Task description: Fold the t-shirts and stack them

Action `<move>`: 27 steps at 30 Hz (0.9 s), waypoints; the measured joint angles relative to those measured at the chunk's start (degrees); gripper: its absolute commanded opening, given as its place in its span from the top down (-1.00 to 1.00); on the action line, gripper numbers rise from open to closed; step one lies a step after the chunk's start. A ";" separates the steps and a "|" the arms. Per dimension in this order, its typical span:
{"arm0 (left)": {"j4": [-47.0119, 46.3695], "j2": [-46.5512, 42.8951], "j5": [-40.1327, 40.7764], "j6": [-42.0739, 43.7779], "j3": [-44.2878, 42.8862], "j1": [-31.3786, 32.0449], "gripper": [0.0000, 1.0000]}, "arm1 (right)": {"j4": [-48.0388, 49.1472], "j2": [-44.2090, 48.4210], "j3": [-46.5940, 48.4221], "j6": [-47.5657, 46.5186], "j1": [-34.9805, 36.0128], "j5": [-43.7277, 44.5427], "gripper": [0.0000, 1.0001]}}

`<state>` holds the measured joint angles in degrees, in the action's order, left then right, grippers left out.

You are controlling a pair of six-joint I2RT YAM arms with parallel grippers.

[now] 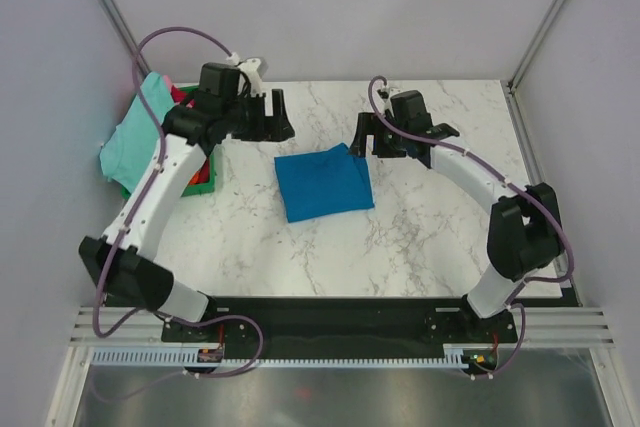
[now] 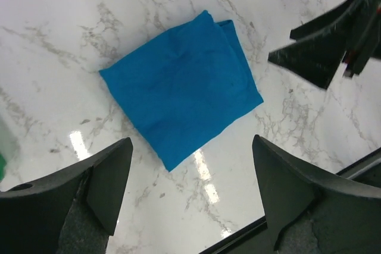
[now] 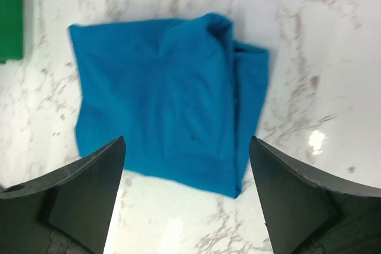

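Lying flat: blue t-shirt [image 1: 323, 183], folded into a rough square on the marble table [image 1: 420, 247], between the two sets of fingers and a little nearer the arm bases.
left gripper [image 1: 265, 115]: fingers spread wide, nothing between them, not touching the cloth. In the left wrist view the shirt's near corner sits just ahead of the gap between the fingertips.
right gripper [image 1: 372, 137]: fingers spread wide, holding nothing, close by the shirt's far right corner. In the right wrist view the shirt fills the space ahead of both fingertips, with its layered folded edges toward the right-hand finger.
mint-green t-shirt [image 1: 135, 142]: draped over the green basket [image 1: 205, 185], to the left of the left fingers and well apart from the right fingers.
orange-red t-shirt [image 1: 203, 173]: inside the basket, mostly hidden by the left arm.
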<state>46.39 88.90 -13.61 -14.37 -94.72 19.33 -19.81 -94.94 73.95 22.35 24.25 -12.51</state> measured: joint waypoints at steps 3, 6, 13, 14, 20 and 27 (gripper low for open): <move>-0.55 -7.82 3.63 1.27 6.36 -0.39 -0.78 | -0.85 -5.25 4.20 -1.11 -2.51 1.11 -0.83; -1.70 -11.41 7.98 1.92 13.60 -0.59 -0.78 | -2.19 -12.68 8.31 -2.05 -3.65 2.32 -0.83; -3.26 -11.69 14.95 2.69 23.15 0.15 -0.78 | -4.63 -25.75 15.39 -3.54 -3.30 1.92 -0.79; -3.54 -11.72 15.28 2.73 23.15 0.15 -0.78 | -4.59 -26.82 15.63 -3.76 -3.17 1.84 -0.78; -4.98 -12.02 16.76 2.97 23.15 0.15 -0.78 | -2.54 -27.74 16.50 -3.43 -2.05 0.00 -0.69; -4.98 -12.59 17.55 3.04 23.17 0.37 -0.77 | 0.07 -29.35 16.46 -2.64 -0.09 -1.31 0.71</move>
<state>41.41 76.31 3.95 -11.33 -71.55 19.70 -19.75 -124.29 90.41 19.70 24.16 -13.82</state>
